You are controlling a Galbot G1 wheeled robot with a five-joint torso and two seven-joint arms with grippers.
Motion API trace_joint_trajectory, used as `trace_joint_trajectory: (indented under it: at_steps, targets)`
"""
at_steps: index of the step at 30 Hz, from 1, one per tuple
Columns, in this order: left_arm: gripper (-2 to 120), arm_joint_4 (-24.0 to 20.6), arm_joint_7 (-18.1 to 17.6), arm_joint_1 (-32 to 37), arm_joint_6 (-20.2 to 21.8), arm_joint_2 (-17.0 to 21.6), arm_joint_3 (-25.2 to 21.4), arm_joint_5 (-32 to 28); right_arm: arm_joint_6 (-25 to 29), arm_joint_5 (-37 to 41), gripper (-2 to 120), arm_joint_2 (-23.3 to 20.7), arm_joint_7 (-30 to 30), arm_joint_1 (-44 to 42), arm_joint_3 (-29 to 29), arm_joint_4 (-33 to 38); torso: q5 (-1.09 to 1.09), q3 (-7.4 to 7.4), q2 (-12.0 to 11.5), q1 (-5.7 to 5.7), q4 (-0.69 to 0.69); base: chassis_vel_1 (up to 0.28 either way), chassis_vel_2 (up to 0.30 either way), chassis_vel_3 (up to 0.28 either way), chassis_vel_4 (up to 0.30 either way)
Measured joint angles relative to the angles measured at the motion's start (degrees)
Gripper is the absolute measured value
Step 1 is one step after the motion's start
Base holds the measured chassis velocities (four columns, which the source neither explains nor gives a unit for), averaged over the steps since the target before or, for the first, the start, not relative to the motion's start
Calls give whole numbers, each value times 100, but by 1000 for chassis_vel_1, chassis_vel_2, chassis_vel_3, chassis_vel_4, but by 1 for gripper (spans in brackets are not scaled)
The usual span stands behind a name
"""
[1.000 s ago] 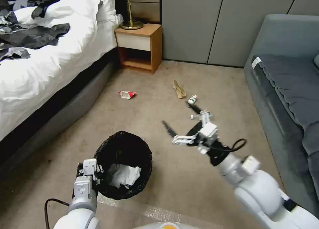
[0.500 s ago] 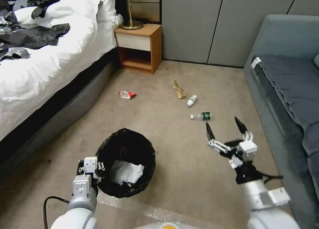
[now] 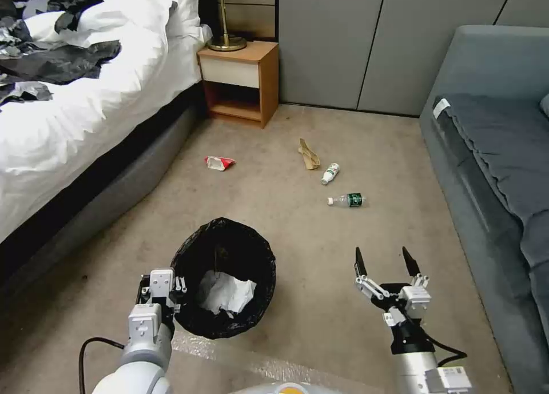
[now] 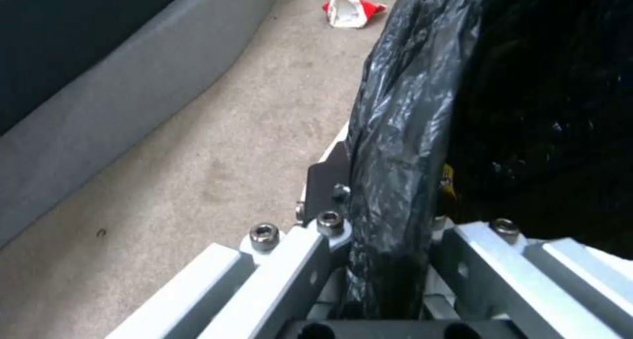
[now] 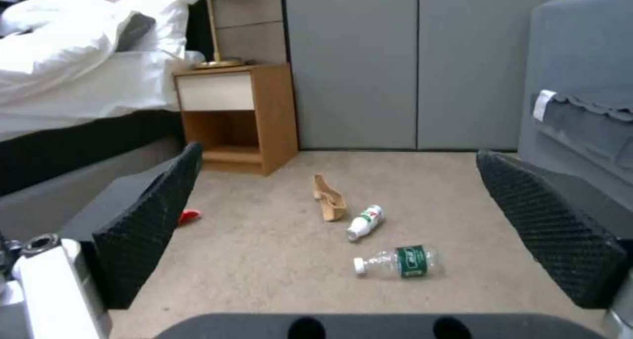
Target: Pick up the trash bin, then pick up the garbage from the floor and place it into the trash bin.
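Note:
The trash bin [image 3: 191, 319], a round pail lined with a black bag, hangs at the lower left with white tissue [image 3: 230, 293] inside. My left gripper [image 3: 166, 291] is shut on its near rim, the black liner [image 4: 409, 131] pinched between its fingers. On the carpet beyond lie a red-white packet [image 3: 219, 163] [image 4: 349, 10], a tan strip [image 3: 309, 154] [image 5: 330, 205], a small white bottle [image 3: 330, 172] [image 5: 365, 222] and a clear green-labelled bottle [image 3: 347, 200] [image 5: 395, 262]. My right gripper [image 3: 382, 258] [image 5: 339, 180] is open and empty, short of the bottles, pointing at them.
A bed [image 3: 86, 108] with white covers and black and silver sheets [image 3: 57, 62] runs along the left. A wooden nightstand [image 3: 240, 82] with a lamp stands at the back wall. A grey sofa [image 3: 497, 165] borders the right. Open carpet lies between.
My right gripper has swung from beside the bin out to the right and back toward me, staying open. The bin and left gripper have shifted slightly right.

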Motion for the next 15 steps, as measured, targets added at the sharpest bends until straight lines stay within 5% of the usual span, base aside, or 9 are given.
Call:
trace_joint_trajectory:
  at_steps: [15]
  targets:
    - [2, 14, 33, 44, -20, -44, 87, 112, -82, 210, 100, -90, 67, 189, 128, -24, 0, 0, 0, 0, 0, -13, 8, 8, -6]
